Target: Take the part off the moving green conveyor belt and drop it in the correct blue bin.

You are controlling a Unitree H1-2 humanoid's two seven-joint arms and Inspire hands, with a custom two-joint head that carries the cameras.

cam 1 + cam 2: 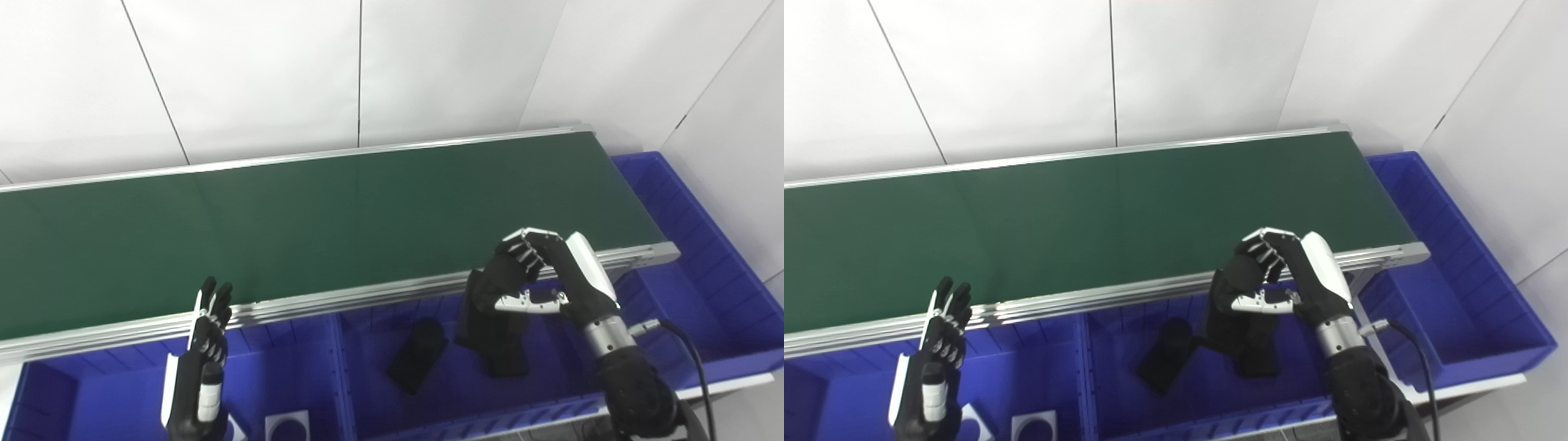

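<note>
Nearest me, left hand [202, 361] stands upright at 7 o'clock, fingers straight and together, holding nothing; my right hand [545, 272], at 4 o'clock, curls its fingers round a black part [490, 318] over the blue bin [539, 392], below the belt [318, 226].

Bright, even light falls from overhead, washing the white wall panels [257, 73] pale at twelve o'clock. The green belt [318, 226] shows a soft sheen, no hard glare. Black parts in the blue bin [551, 401] lose detail; everything looks slightly soft.
</note>
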